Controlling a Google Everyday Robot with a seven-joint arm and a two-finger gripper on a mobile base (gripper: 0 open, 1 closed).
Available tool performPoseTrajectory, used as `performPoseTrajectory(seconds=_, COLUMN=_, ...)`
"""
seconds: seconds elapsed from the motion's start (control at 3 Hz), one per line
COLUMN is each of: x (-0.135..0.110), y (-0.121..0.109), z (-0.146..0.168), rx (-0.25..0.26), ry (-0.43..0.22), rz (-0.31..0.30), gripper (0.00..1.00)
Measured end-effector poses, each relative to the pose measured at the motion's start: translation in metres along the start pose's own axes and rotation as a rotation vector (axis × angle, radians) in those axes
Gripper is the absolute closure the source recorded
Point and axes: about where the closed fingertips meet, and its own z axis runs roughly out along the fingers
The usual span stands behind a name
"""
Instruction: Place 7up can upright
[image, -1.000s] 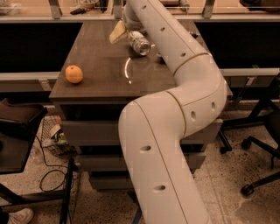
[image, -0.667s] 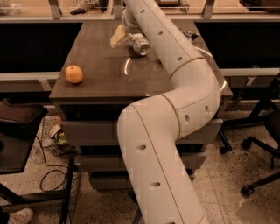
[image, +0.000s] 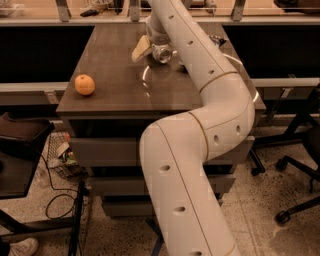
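Note:
The 7up can (image: 161, 52) lies on its side at the back of the dark brown table (image: 115, 90), one shiny metal end facing the camera. My gripper (image: 151, 49) is down at the can, and a pale yellow part of it sits against the can's left side. My big white arm (image: 200, 65) reaches over the table from the lower right and hides the gripper's right side and the rest of the can.
An orange (image: 84, 84) sits near the table's left front edge. A dark object (image: 216, 39) shows behind the arm at the back right. Drawers are under the table. Office chairs (image: 300, 145) stand to the right. A dark chair (image: 20, 150) and cables are to the left.
The arm has shifted a little. The gripper sits slightly nearer the camera than before. The orange has not moved.

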Motion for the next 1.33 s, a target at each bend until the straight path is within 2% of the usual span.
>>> performPoseTrajectory(seconds=0.33, x=0.000, y=0.000, z=0.000, rx=0.000, ry=0.000, rz=0.000, gripper=0.00)
performPoseTrajectory(seconds=0.67, x=-0.012, y=-0.004, z=0.000, rx=0.011, ry=-0.050, rz=0.043, gripper=0.00)
performPoseTrajectory(seconds=1.33, x=-0.055, y=-0.030, z=-0.024, rx=0.070, ry=-0.237, rz=0.167, gripper=0.00)
